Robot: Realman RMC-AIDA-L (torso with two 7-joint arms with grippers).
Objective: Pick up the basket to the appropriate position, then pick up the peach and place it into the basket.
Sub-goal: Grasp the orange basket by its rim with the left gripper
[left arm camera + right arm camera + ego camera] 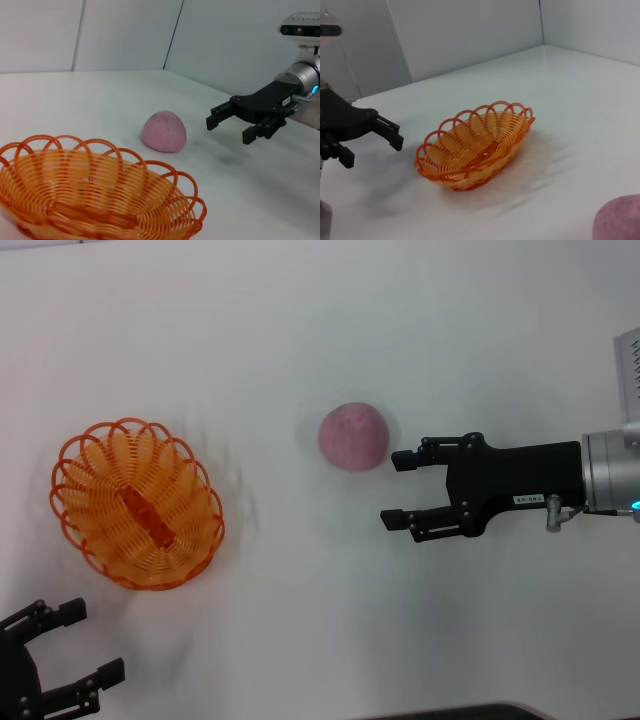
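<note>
A small white label (528,499) sits on the black body of the right end effector (398,487), but its print is too small to read; no other writing or brand shows.

The round, pink-mauve, matte fuzzy peach (353,436) with darker speckles lies on the plain white counter (300,620), near the middle of the head view. The right end effector reaches in from the robot's right, its two black fingers spread apart and holding nothing. Its upper fingertip (403,457) lies just beside the peach's right edge, while the lower finger points at bare counter below the fruit. Whether that tip touches the peach cannot be told from above; the left wrist view shows the end effector raised off the counter with a gap between it and the fruit.

The oval, shallow, bright orange basket (137,504) of looped plastic wire, with its scalloped rim and flat bar base, rests on the counter well to the robot's left of the peach, empty. The left end effector (80,644) sits at the near left corner, just below the basket and apart from it, its black fingers spread and grasping nothing.
</note>
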